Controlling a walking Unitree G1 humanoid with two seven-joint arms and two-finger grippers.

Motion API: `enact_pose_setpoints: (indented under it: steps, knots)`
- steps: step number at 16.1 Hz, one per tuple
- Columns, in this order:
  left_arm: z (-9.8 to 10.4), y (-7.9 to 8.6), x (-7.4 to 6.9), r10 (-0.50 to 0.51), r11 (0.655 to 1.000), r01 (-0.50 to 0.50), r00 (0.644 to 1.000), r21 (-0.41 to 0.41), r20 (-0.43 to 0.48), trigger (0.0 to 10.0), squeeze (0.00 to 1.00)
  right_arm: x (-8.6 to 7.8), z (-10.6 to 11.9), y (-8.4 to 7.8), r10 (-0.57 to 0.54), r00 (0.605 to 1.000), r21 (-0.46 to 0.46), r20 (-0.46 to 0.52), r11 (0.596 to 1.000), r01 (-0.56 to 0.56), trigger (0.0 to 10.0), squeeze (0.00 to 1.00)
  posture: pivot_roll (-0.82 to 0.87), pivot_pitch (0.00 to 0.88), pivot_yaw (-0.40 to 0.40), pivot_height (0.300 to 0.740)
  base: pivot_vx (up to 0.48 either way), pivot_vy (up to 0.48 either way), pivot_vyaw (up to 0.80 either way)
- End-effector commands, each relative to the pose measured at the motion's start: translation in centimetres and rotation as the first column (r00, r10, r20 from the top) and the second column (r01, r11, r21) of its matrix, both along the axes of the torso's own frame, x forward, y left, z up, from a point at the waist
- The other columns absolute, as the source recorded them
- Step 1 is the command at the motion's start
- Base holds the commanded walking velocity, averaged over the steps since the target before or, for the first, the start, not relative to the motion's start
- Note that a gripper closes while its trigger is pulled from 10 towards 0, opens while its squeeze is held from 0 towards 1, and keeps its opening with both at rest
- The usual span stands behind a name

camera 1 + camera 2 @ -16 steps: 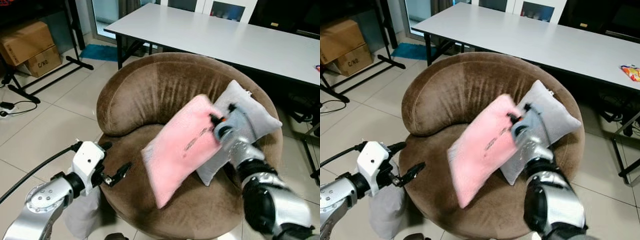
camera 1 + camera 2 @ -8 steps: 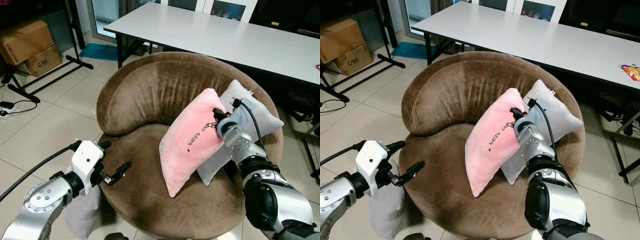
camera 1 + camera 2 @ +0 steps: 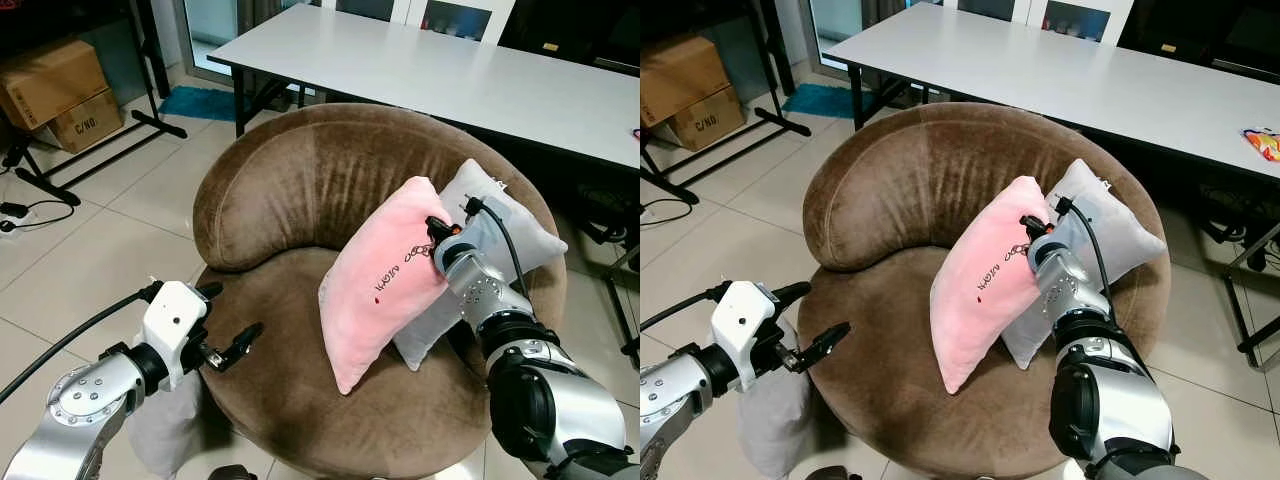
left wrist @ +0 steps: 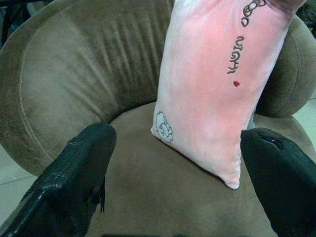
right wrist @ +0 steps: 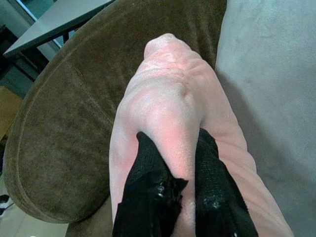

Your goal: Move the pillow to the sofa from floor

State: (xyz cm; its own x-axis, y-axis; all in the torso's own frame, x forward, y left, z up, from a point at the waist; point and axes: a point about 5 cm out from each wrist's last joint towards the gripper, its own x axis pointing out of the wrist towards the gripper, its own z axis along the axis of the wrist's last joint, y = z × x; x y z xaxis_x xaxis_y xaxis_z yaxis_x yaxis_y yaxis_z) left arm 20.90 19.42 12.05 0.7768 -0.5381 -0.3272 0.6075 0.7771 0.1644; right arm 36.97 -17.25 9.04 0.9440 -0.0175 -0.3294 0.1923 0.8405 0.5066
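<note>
Nearest the robot, at the sofa's front left edge, the left gripper (image 3: 232,347) hangs just off the seat with its two black fingers (image 4: 81,168) spread wide and nothing between them; it has not moved in the last second and takes no part in the work. On the brown seat of the round sofa (image 3: 300,190) the pink pillow (image 3: 385,280) now stands tilted on its lower corner, its upper part leaning back to the right against a grey pillow (image 3: 505,225) already propped there. A second ago the pink pillow was blurred and swinging lower over the middle of the seat; since half a second ago it has held the same upright lean, so the swing looks finished and the pillow settled. The right gripper (image 5: 177,185), at the pillow's far upper edge, stays pinched shut on a fold of the pink fabric, which bulges up between its fingers. Judging by this, the pillow is off the floor and on the sofa, and what remains is for the right gripper to let go and draw back. Farther off, a long white table (image 3: 430,65) stands behind the sofa.
</note>
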Motion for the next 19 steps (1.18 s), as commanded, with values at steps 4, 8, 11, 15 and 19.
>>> enact_pose_setpoints:
  steps: [4,8,11,15,19]
  knots:
    - [0.0,-0.9,-0.6,-0.030,0.999,0.030,0.999,-0.023,-0.016,10.0,0.00,0.4,2.6,-2.9,0.141,0.977,-0.207,0.157,0.972,-0.107,10.0,1.00,0.06,0.000,-0.079,0.740,0.000,0.000,0.00]
    - [0.0,-0.9,-0.5,-0.030,0.999,0.029,0.999,-0.023,-0.015,10.0,0.00,0.2,2.4,-2.8,0.174,0.973,-0.267,0.153,0.955,-0.129,10.0,1.00,0.06,0.000,-0.079,0.740,0.000,0.000,0.00]
    - [0.0,-0.9,-0.6,-0.026,0.999,0.026,1.000,-0.025,-0.010,10.0,0.00,-0.1,2.8,-3.5,0.175,0.965,-0.293,0.194,0.949,-0.114,10.0,1.00,0.06,0.000,-0.079,0.740,0.000,0.000,0.00]
    - [0.8,-0.3,1.2,0.173,0.985,-0.174,0.975,-0.004,0.138,10.0,0.00,-1.2,6.5,-5.1,0.139,0.914,-0.343,0.381,0.939,0.000,10.0,1.00,0.05,0.000,-0.088,0.740,0.000,0.000,0.00]
    - [0.4,-0.5,1.6,0.324,0.945,-0.328,0.926,-0.009,0.195,10.0,0.00,-5.5,5.3,-1.1,0.220,0.913,-0.388,0.345,0.919,-0.075,10.0,1.00,0.04,0.000,-0.090,0.740,0.000,0.000,0.00]
